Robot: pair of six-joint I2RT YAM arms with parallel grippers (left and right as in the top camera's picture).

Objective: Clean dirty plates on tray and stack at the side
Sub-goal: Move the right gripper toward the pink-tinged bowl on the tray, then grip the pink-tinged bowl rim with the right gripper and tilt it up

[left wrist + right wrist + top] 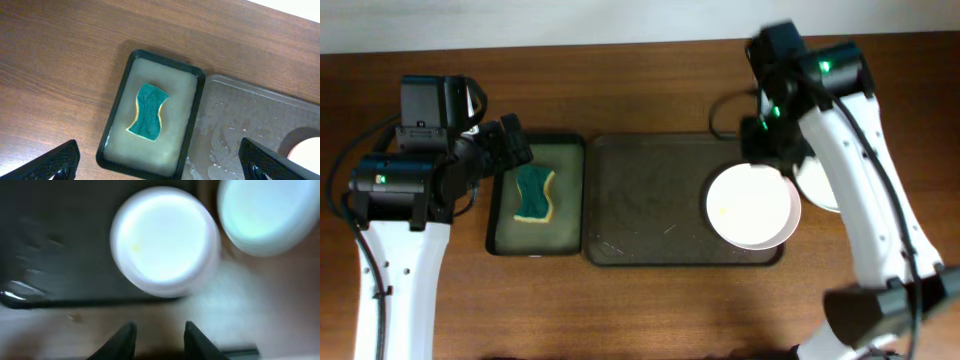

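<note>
The plate on the tray lies at 6 o'clock from the right gripper, the nearer arm's, which is released and grasps nothing.

The left arm bends at its dark wrist behind the claw, so the left gripper points off to the robot's right, its two fingers spread wide with nothing between them. The right arm reaches far forward and folds down at the wrist. The right gripper aims downward, fingertips parted around a bare gap; its wrist view is blurred.
</note>
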